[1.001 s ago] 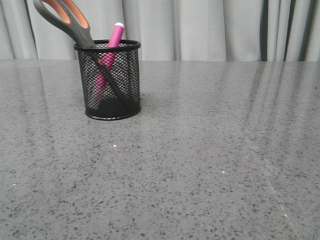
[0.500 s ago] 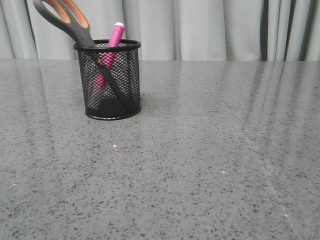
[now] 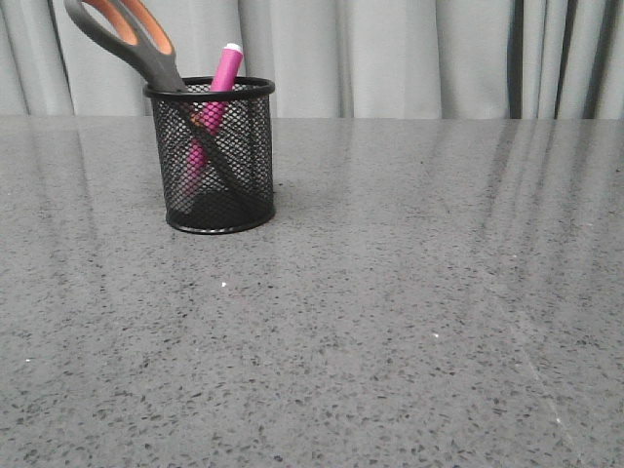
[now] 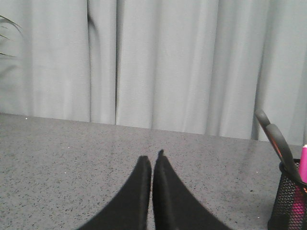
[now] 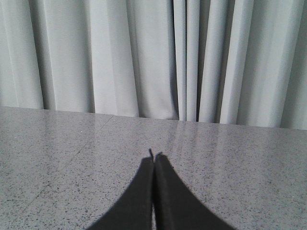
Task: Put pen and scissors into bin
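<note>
Since both the pen (image 3: 225, 70) and scissors (image 3: 132, 37) already lean inside the bin (image 3: 211, 156), crossing and propped on its rim, left gripper (image 4: 152, 162) and right gripper (image 5: 154, 159) sit pinched closed, empty, away from the bin.

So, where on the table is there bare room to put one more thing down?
Nearly all the table is bare: the whole stretch in front of the mesh cup and everything to its right, back to the curtain. A narrower strip lies left of the cup. Only the cup is crowded: scissors and pen stand crossed inside.
</note>
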Robot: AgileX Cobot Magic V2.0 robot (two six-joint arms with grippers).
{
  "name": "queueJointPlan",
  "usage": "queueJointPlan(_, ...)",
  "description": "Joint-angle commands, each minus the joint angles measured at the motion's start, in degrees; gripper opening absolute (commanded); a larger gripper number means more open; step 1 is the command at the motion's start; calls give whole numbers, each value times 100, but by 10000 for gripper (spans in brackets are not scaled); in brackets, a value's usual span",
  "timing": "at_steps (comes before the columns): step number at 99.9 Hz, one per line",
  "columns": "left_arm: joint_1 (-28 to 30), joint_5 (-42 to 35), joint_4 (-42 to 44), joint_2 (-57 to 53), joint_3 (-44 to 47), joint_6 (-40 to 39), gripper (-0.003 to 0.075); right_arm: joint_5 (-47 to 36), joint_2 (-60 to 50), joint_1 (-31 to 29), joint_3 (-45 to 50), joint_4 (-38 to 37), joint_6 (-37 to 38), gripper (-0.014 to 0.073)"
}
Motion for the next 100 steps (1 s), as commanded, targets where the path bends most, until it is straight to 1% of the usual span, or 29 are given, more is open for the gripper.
queueJointPlan(1,6,-202,-44,58,-150,-46,-21,-385,40,-32,-145,9,-46,-74)
queueJointPlan(49,6,-202,-44,58,-150,-46,-21,-385,40,-32,-145,9,-46,-74)
queueJointPlan(55,6,-213,77,58,-150,-46,-21,-385,40,-32,-145,9,-46,-74)
queueJointPlan(59,6,-186,311,58,-130,-142,-22,-385,40,-32,-145,9,-46,-74)
queueJointPlan(62,6,-187,718,58,-116,-559,-22,-385,40,-32,-145,9,-46,-74)
queueJointPlan(66,6,-257,1600,58,-48,-1242,-22,-385,40,-32,-145,9,-46,-74)
queueJointPlan(71,6,-432,2821,58,71,-2627,-21,-385,40,-32,-145,9,-46,-74)
queueJointPlan(72,6,-468,3160,58,112,-2801,-21,-385,40,-32,-145,9,-46,-74)
queueJointPlan(74,6,-557,3477,58,183,-3292,-21,-385,40,-32,-145,9,-46,-74)
queueJointPlan(75,6,-588,3763,58,206,-3437,-21,-385,40,-32,-145,9,-46,-74)
queueJointPlan(76,6,-648,3891,58,229,-3700,-22,-385,40,-32,-145,9,-46,-74)
queueJointPlan(79,6,-730,4402,45,345,-4103,-21,-385,40,-32,-145,9,-46,-74)
queueJointPlan(82,6,-756,4668,16,431,-4357,-21,-385,40,-32,-145,9,-46,-74)
queueJointPlan(86,6,-718,4794,-63,540,-4535,-21,-385,40,-32,-145,9,-46,-74)
queueJointPlan(100,6,-479,4901,-449,856,-4535,-22,-385,40,-32,-145,9,-46,-74)
